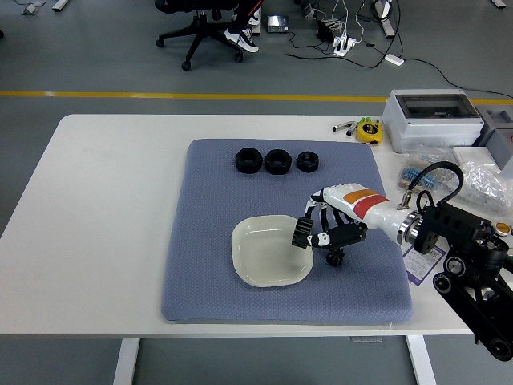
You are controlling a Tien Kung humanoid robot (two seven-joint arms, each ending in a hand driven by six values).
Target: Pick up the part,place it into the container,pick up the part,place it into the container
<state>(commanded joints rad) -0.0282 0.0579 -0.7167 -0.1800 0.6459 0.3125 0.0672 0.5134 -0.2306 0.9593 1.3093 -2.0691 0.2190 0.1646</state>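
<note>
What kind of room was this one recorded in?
Probably a lab or workshop. A white table stands on grey floor with a yellow line, loose cables lie behind it, and an electrical enclosure box sits alongside bagged small parts.

The right hand (321, 230) is over the edge of the white dish (260, 258), holding a small black gear (336, 257).

High head view over white table (104, 241)
</note>
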